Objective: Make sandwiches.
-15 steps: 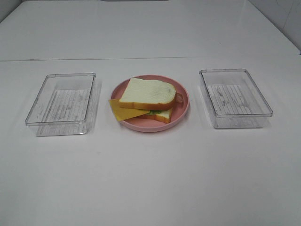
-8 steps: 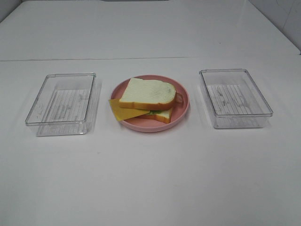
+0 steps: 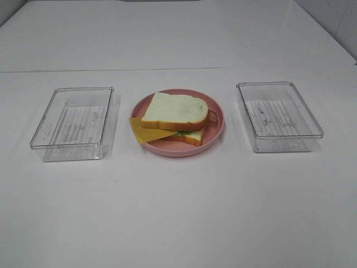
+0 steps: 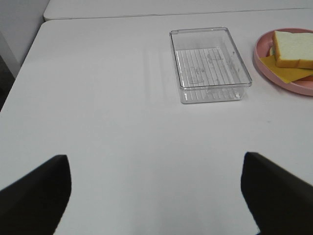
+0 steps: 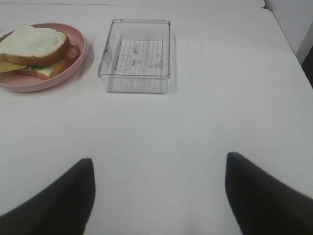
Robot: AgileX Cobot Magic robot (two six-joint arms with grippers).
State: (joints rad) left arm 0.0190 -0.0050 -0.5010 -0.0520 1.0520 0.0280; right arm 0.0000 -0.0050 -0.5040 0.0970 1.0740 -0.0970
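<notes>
The sandwich [image 3: 175, 111] lies stacked on a round pink plate [image 3: 218, 127] at the table's middle. A white bread slice is on top, and a yellow cheese square [image 3: 146, 129] sticks out to the left. A strip of green lettuce [image 3: 181, 133] and brown bacon [image 3: 212, 116] show above the bottom slice. The sandwich also shows in the left wrist view [image 4: 293, 48] and the right wrist view [image 5: 32, 44]. My left gripper [image 4: 156, 196] is open and empty, far from the plate. My right gripper [image 5: 156, 196] is open and empty too. Neither gripper shows in the high view.
A clear plastic tray [image 3: 70, 153] stands left of the plate and another clear plastic tray [image 3: 281, 146] right of it; both hold nothing. They also show in the left wrist view [image 4: 210, 93] and right wrist view [image 5: 134, 83]. The white table's edges show near each wrist.
</notes>
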